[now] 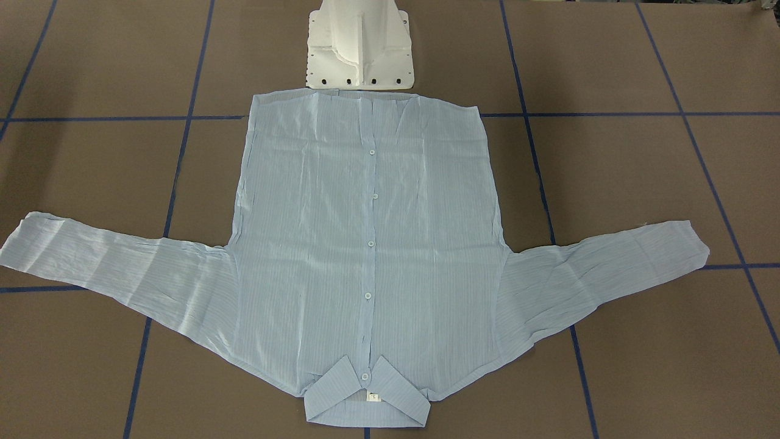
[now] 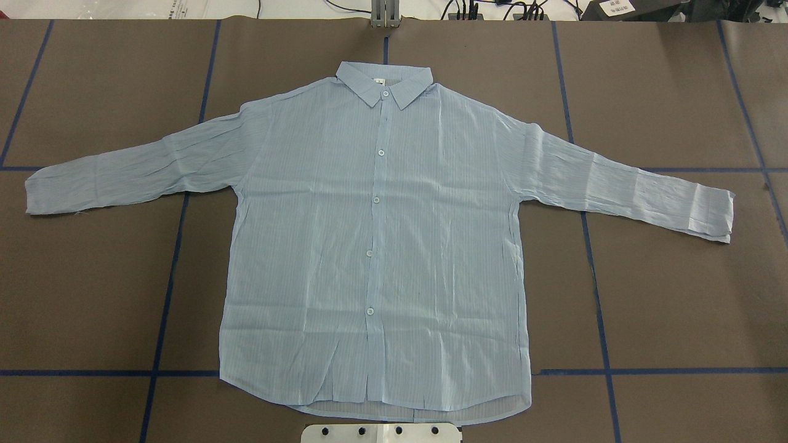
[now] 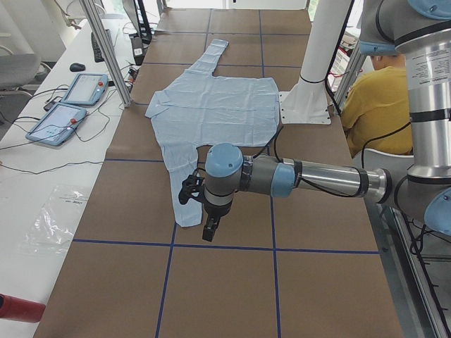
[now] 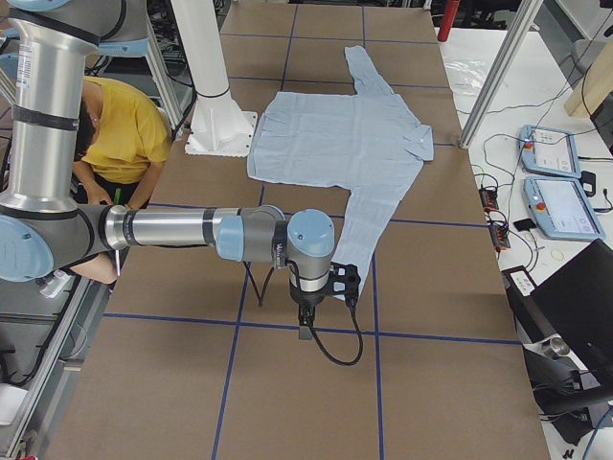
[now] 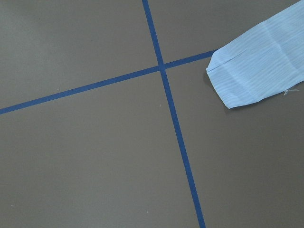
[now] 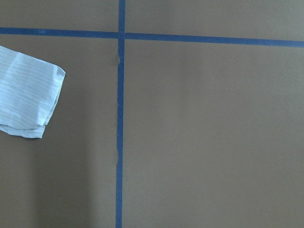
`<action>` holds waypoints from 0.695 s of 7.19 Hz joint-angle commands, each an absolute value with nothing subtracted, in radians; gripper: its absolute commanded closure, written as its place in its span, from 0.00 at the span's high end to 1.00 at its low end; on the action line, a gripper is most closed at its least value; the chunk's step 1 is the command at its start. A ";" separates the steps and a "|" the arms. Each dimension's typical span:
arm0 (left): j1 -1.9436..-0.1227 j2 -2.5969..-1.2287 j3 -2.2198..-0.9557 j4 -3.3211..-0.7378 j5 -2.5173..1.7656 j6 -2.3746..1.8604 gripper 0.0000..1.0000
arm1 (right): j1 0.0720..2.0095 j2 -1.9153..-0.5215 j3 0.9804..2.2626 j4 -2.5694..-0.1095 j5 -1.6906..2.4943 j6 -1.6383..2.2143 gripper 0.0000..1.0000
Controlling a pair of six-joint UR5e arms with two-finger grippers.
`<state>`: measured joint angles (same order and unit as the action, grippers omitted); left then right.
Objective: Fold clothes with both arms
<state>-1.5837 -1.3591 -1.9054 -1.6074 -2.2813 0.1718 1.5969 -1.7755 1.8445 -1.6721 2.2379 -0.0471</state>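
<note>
The pale blue shirt (image 2: 375,246) is laid flat and face up in the middle of the worktop (image 2: 677,295). It is buttoned down the front. Its collar (image 2: 385,83) is turned away from the white pedestal base (image 1: 359,49), and its hem is set right at that base's edge. The left sleeve (image 2: 129,166) and the right sleeve (image 2: 634,184) are spread outward, and the fabric is finely creased. Blue tape lines (image 2: 166,295) are partly covered by the shirt.

The left claw (image 3: 190,191) is held above the worktop near the left cuff (image 5: 256,61). The right claw (image 4: 340,281) is held near the right cuff (image 6: 28,97), where a corner is doubled over. How wide either claw stands cannot be told. A person in a yellow top (image 3: 373,105) is seated behind the base.
</note>
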 commanded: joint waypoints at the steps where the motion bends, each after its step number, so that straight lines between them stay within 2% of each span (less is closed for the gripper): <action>1: -1.583 -1.359 -1.916 -1.609 -2.281 0.173 1.00 | 1.597 -1.776 1.848 -1.674 2.240 -0.046 1.00; 3: -1.582 -1.359 -1.972 -1.614 -2.281 0.172 1.00 | 1.595 -1.770 1.858 -1.667 2.253 -0.040 1.00; 5: -1.575 -1.412 -1.985 -1.669 -2.281 0.166 1.00 | 1.592 -1.764 1.870 -1.483 2.315 -0.034 1.00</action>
